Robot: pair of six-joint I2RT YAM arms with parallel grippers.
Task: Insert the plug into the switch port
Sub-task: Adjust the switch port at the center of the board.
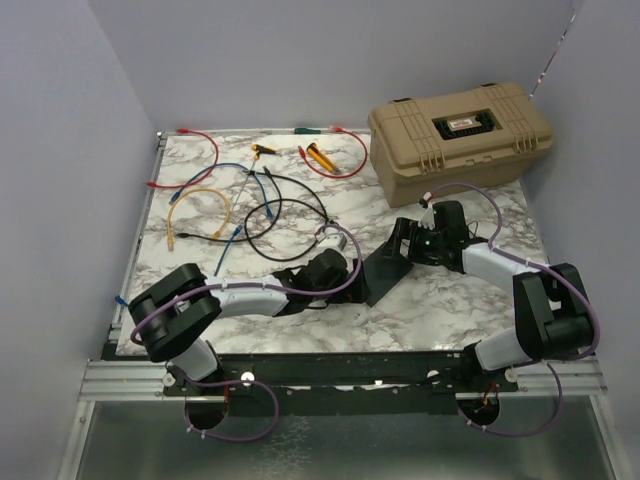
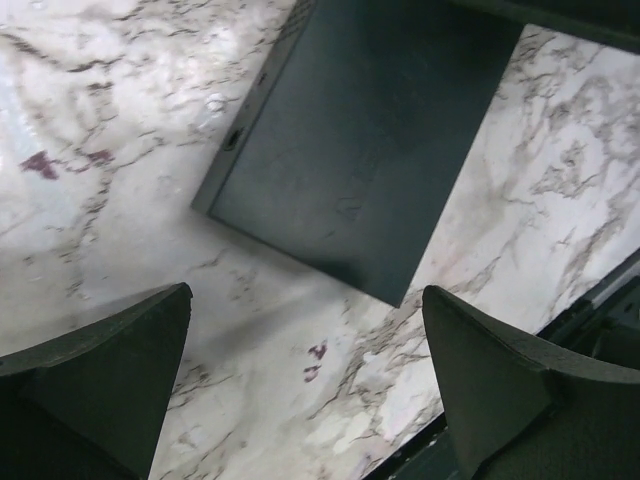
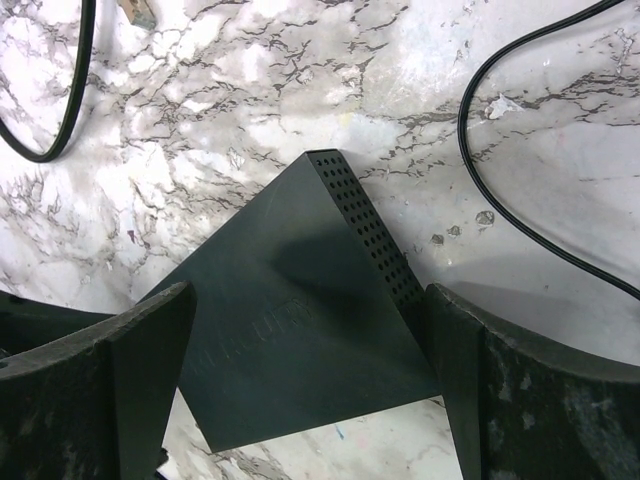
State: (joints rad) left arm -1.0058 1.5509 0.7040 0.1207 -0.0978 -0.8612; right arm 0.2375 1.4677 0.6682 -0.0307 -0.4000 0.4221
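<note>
The switch (image 1: 385,272), a flat dark-grey box, lies on the marble table between my two arms. In the right wrist view the switch (image 3: 300,330) sits between the wide fingers of my right gripper (image 3: 310,295), its perforated side close to the right finger (image 3: 470,360). My right gripper (image 1: 405,240) is open and straddles it. My left gripper (image 2: 305,300) is open and empty above bare marble, with the switch (image 2: 360,150) just ahead of its fingertips. In the top view my left gripper (image 1: 350,270) is at the switch's left side. No plug is held; patch cables lie at the far left.
A blue cable (image 1: 255,195), a yellow cable (image 1: 200,215) and red cables (image 1: 195,150) lie at the back left. A thin black cord (image 1: 290,215) loops there, and the black cord (image 3: 500,200) passes the switch. A big tan case (image 1: 460,135) stands at the back right.
</note>
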